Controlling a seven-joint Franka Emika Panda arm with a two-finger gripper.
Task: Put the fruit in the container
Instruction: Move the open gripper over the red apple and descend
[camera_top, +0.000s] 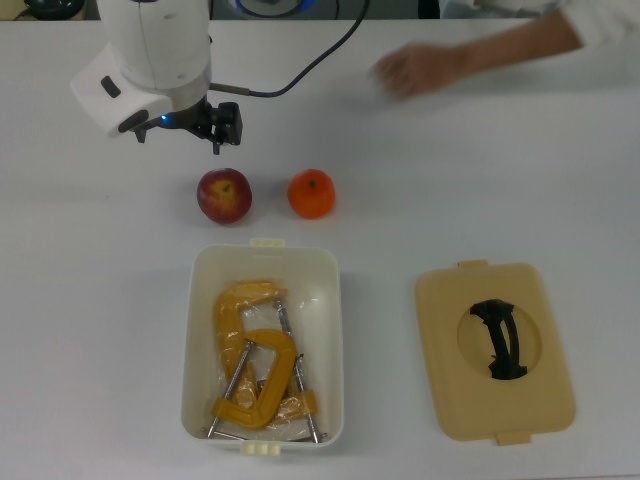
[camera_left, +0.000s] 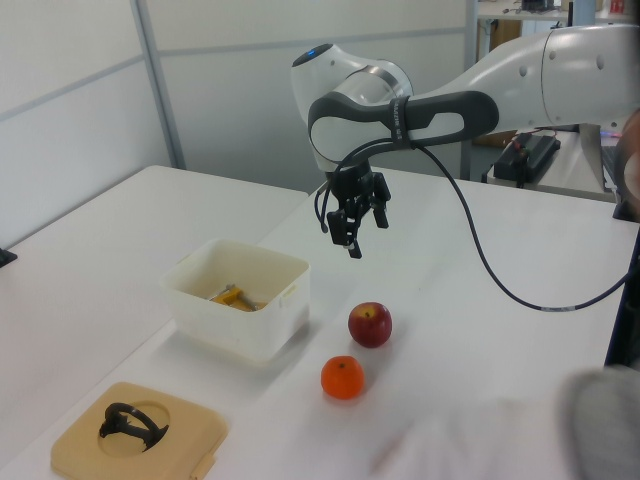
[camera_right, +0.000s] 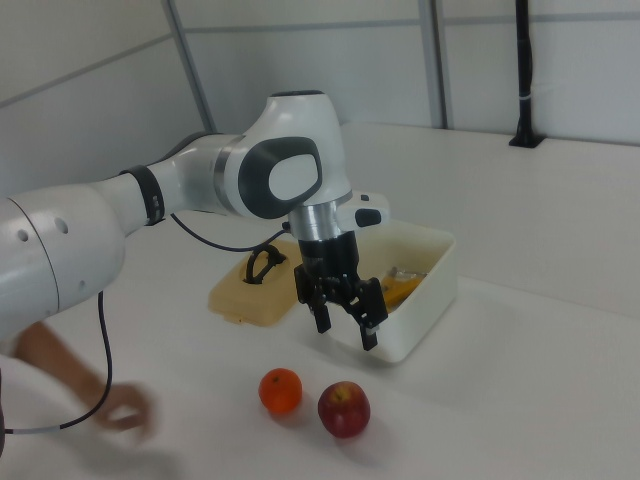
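The fruit are a red apple (camera_top: 224, 195) (camera_left: 370, 324) (camera_right: 344, 409) and an orange (camera_top: 312, 194) (camera_left: 342, 377) (camera_right: 281, 391), side by side on the white table, just beyond the short end of the container. The container (camera_top: 195, 330) (camera_left: 240, 320) (camera_right: 420, 300) is a white tub holding yellow C-clamps (camera_top: 255, 370). My gripper (camera_top: 225, 130) (camera_left: 365, 232) (camera_right: 346, 328) hangs in the air above the table, a little behind the apple in the top view. It is open and holds nothing.
A tan lid with a black handle (camera_top: 440, 350) (camera_left: 180, 440) (camera_right: 240, 295) lies flat to the top view's right of the tub. A person's hand (camera_top: 420, 68) (camera_right: 125, 408) reaches over the table's far side, beyond the orange. A black cable trails from my arm.
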